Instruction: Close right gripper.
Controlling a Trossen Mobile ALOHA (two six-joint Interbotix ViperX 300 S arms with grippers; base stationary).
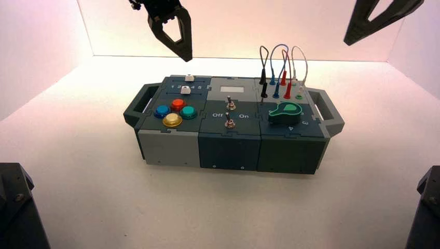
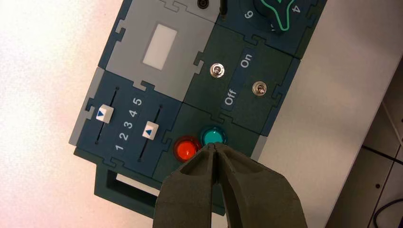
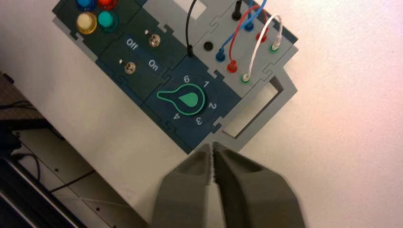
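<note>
My right gripper (image 1: 348,40) hangs high above the box's right end, behind the wires; in the right wrist view (image 3: 213,146) its fingertips touch and hold nothing. It is over the box's right handle (image 3: 259,107), near the green knob (image 3: 186,99). My left gripper (image 1: 186,54) hangs above the box's back left, over the sliders; in the left wrist view (image 2: 213,147) its tips meet above the red button (image 2: 186,148) and teal button (image 2: 213,136). It is empty too.
The box (image 1: 228,150) stands mid-table with handles at both ends. It bears two white sliders (image 2: 104,114), two toggle switches (image 1: 229,111) between "Off" and "On", blue, red, teal and yellow buttons (image 1: 172,120), and looped wires (image 1: 283,65) plugged at the back right.
</note>
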